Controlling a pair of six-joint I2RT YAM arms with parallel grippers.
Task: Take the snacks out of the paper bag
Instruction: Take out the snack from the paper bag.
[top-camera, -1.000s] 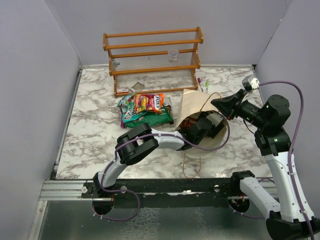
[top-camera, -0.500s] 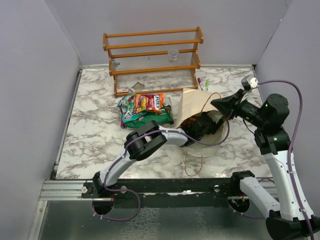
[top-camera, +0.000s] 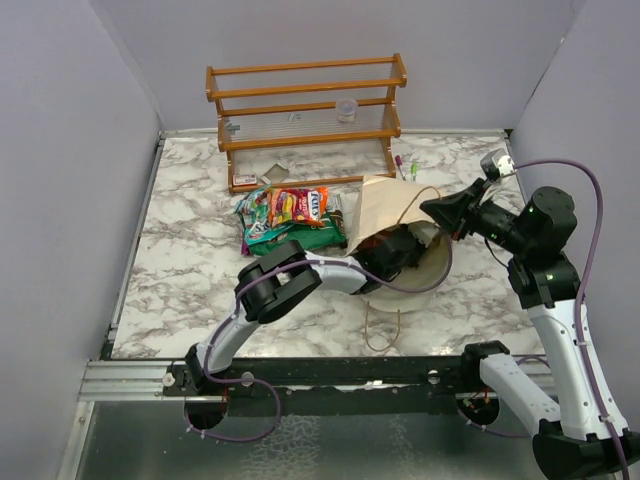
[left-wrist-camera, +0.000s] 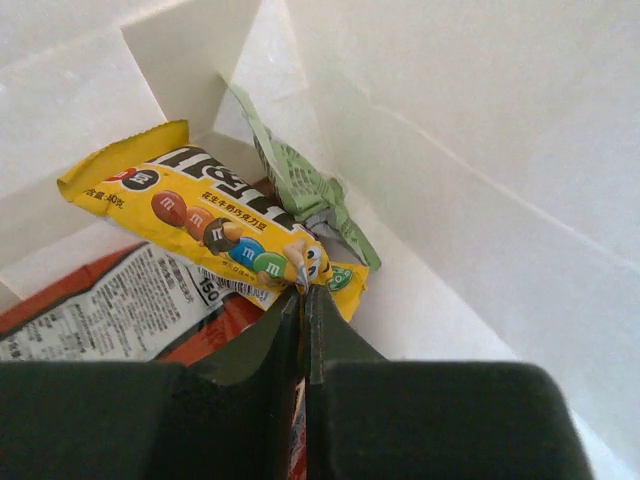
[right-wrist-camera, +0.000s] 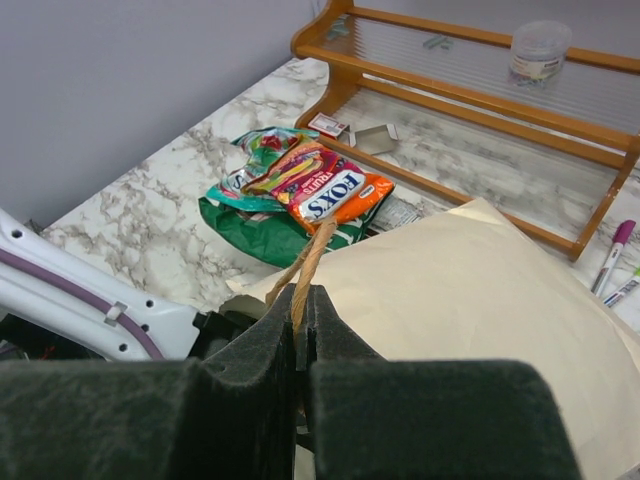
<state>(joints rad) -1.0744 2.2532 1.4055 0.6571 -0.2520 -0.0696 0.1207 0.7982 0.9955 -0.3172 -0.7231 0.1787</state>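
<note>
Inside the paper bag (left-wrist-camera: 470, 130), the yellow packet (left-wrist-camera: 200, 215) lies across a red-orange packet (left-wrist-camera: 215, 320), with a light green packet (left-wrist-camera: 305, 185) tucked behind it at 1 o'clock against the bag's fold. My left gripper (left-wrist-camera: 303, 295) is pinched shut on the yellow packet's near edge. A second ago those fingers stood apart; now they meet with the foil between them. Seen from above, my left forearm has slid a little toward 10 o'clock in the bag's mouth, and the elbow has swung out and partly back.

The bag lies on its side toward 3 o'clock on the marble table (top-camera: 190, 260). My right gripper (right-wrist-camera: 300, 300) is clamped on the upper tan handle (right-wrist-camera: 312, 250), holding the mouth up just as it did a second ago. The other handle loop (top-camera: 383, 325) trails on the table at 6 o'clock and has shifted slightly.

Just beside the bag at 9 o'clock, the pile of snacks (top-camera: 290, 220) already out has not moved. The wooden rack (top-camera: 305, 110) stands at 12 o'clock, with pens (top-camera: 405, 168) near its right foot.
</note>
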